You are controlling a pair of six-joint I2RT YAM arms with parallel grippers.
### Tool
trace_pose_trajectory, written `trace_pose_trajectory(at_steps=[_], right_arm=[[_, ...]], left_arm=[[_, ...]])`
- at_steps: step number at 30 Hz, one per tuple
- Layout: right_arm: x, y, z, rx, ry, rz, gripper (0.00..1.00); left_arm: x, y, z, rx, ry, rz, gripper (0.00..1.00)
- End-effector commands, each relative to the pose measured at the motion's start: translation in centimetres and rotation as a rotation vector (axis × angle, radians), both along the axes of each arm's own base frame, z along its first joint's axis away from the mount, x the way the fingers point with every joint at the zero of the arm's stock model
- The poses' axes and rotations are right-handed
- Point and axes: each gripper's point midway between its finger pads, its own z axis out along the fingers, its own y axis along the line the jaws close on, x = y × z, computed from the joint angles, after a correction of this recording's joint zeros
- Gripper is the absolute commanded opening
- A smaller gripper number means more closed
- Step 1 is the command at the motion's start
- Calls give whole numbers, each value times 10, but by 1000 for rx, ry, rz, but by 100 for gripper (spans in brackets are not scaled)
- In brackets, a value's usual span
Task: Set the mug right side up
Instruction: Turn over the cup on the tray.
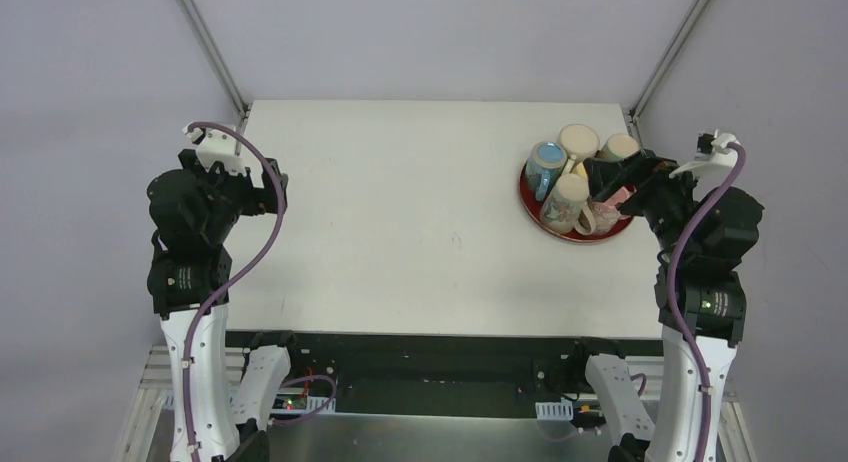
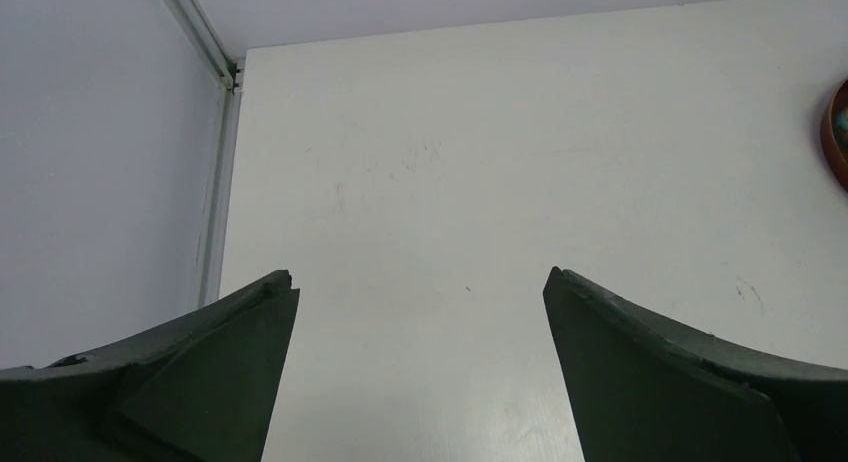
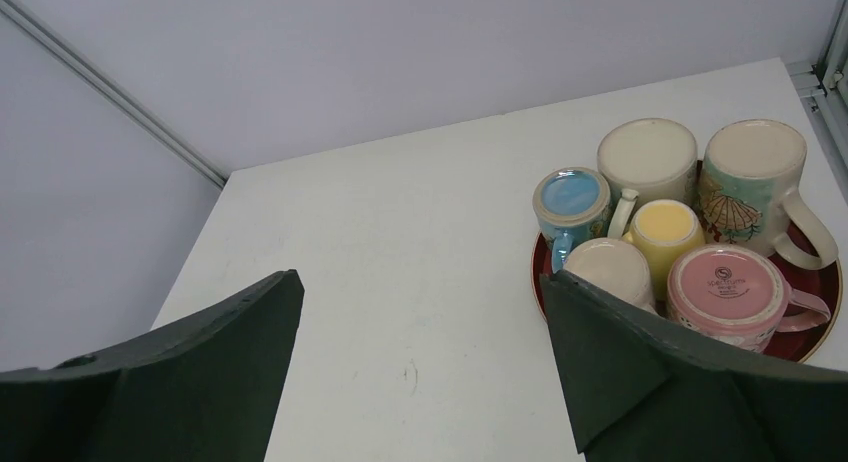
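I read the right gripper point(image 3: 418, 282) spread, empty; bottom-up mugs point(image 3: 665, 227) on a tray point(image 3: 815, 327) sit just ahead, off its right finger. Left gripper point(image 2: 420, 277) spread too.

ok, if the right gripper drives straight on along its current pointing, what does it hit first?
Can't say what comes first: where the line between the open fingers of the right gripper lands isn't clear from these views; depth unclear.

1. A robotics lab test cell: a white table point(image 1: 400, 212) is boxed in by plain pale walls point(image 1: 90, 62) and aluminium frame struts point(image 1: 205, 42).
2. The left arm point(image 1: 185, 217) and right arm point(image 1: 715, 292) stand at its near edge, with purple cables point(image 1: 278, 204) and exposed electronics point(image 1: 300, 397).
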Motion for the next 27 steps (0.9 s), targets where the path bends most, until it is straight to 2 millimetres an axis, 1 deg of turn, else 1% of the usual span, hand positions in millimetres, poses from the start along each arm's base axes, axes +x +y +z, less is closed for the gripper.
trace_pose_trajectory(at_steps=[1,5,13,18,23,27], right_arm=[[-2,5,21,13,-64,27,99],[-3,5,21,11,-70,30,99],[-6,8,24,8,-79,43,99],[-6,9,22,-11,-81,55,99],[-3,17,9,-99,-88,138,99],[-3,25,1,-147,-84,206,99]], left_arm=[[0,-4,21,-22,-64,-18,100],[0,-4,17,-21,-59,-19,100],[-2,-5,17,-18,-63,-25,100],[-2,-6,16,-20,-61,-33,100],[-2,-8,15,-7,-61,-53,100],[-1,-15,13,8,-54,-101,100]])
